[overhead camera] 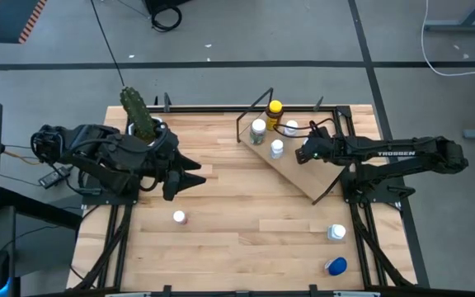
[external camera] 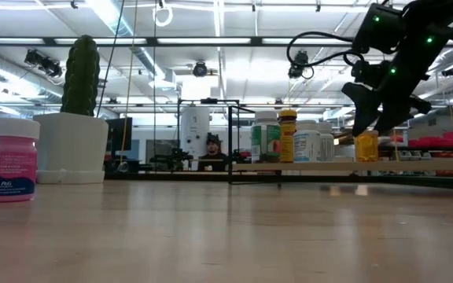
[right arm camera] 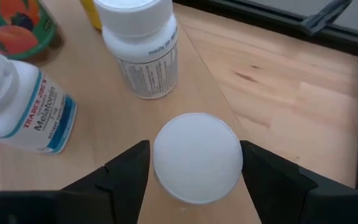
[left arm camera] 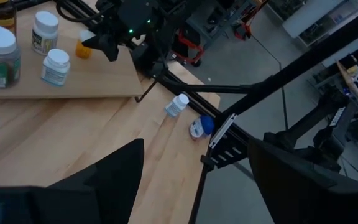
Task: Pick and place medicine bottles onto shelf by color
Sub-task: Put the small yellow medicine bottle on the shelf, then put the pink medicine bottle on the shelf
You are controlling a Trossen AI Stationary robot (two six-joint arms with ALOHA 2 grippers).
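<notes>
Step in hand, by the look of it: an orange bottle w/ white cap [right arm camera: 196, 157] is being set on the shelf [overhead camera: 303, 175] by the right gripper [overhead camera: 306, 153]. To do it well, the bottle should be seated flat on the board before release, then the fingers parted just enough and the wrist lifted straight up, so the neighbours aren't clipped. The shelf is level, but a squared base probably matters; a crooked drop could roll it off the near edge.

Fingers now: in the right wrist view the two dark fingers [right arm camera: 127, 168] are seen flanking the white cap closely, about cap-width apart. Contact w/ the cap sides is likely, but whether it's gripped or just let go can't be told for sure. In the low view the orange body [external camera: 366, 146] is seen under the gripper, right at board level.

On the shelf, from the gripper: a white-capped bottle [overhead camera: 277, 148] at 9 o'clock, a green-label bottle [overhead camera: 258, 130] and a yellow-capped bottle [overhead camera: 274, 110] at approx. 10–11, another white-capped one [overhead camera: 291, 127] at 11.

Still on the table: pink bottle [overhead camera: 179, 218], white-capped bottle w/ blue label [overhead camera: 336, 233], blue-capped one [overhead camera: 336, 266].

Left gripper [overhead camera: 195, 174] is parked by the cactus pot [overhead camera: 143, 124], fingers spread wide, nothing held.
</notes>
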